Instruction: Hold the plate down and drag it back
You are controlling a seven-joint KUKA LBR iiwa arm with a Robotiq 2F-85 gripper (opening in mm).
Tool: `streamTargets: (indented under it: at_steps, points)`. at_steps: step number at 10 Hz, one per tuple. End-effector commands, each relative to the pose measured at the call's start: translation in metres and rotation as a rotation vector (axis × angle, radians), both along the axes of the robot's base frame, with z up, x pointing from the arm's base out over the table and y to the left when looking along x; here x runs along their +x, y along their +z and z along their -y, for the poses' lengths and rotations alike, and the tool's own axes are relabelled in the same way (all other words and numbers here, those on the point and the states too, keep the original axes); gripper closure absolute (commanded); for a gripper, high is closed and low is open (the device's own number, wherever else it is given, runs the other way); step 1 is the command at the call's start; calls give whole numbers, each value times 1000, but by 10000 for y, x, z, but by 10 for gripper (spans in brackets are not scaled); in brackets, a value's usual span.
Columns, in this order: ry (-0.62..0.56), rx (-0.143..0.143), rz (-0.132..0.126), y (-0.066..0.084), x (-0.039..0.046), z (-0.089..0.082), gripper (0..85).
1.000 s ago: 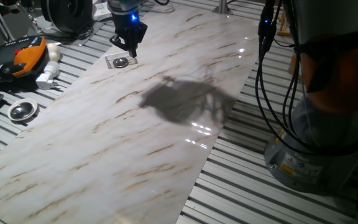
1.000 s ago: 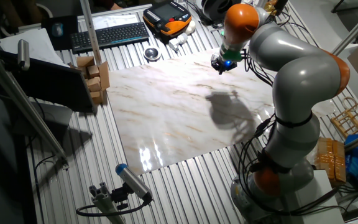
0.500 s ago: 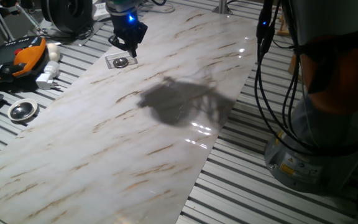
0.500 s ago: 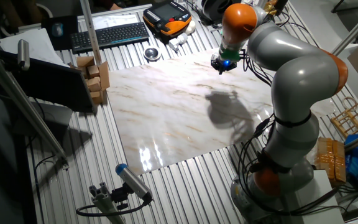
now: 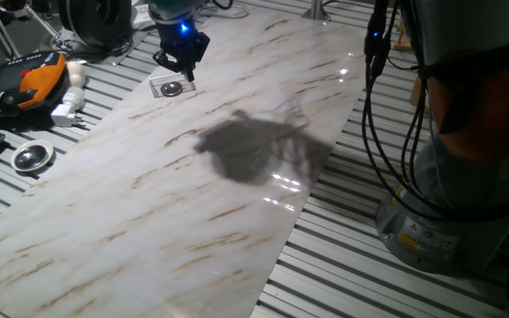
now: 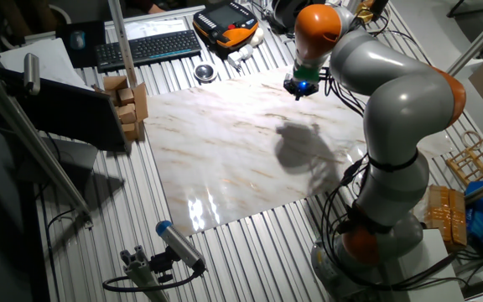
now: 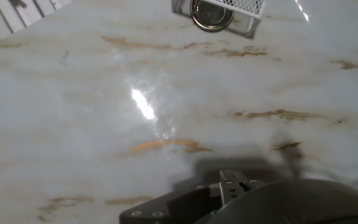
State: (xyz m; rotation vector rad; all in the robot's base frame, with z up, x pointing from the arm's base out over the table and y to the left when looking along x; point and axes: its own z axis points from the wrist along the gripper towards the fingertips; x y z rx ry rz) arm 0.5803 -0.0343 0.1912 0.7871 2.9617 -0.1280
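I see the plate on its clear piece at the table's 11 o'clock corner; my end effector hovers just beside it, poised to press down, holding nothing. I cannot tell how far apart its fingers stand.

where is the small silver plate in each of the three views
One fixed view: the plate lies upper left on the marble board, on a clear rectangular piece, just below the hand.
The other fixed view: not visible; the hand covers that spot.
Hand view: top edge, right of centre.
Shared landmark: the marble board.
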Motion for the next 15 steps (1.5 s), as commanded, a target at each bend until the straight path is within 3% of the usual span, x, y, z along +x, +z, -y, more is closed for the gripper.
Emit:
streamTargets:
  at_steps: [1,4,7,9,12,15]
  points:
    - [-8,-4,6,-35,31,7,850]
    - [-41,-10,38,-147,232,90,850]
    - [-44,-4,42,-183,456,246,850]
    - [-57,-19,61,-249,595,353,850]
    - [-65,-23,70,-334,723,475,850]
    - [-96,-37,98,-463,766,513,850]
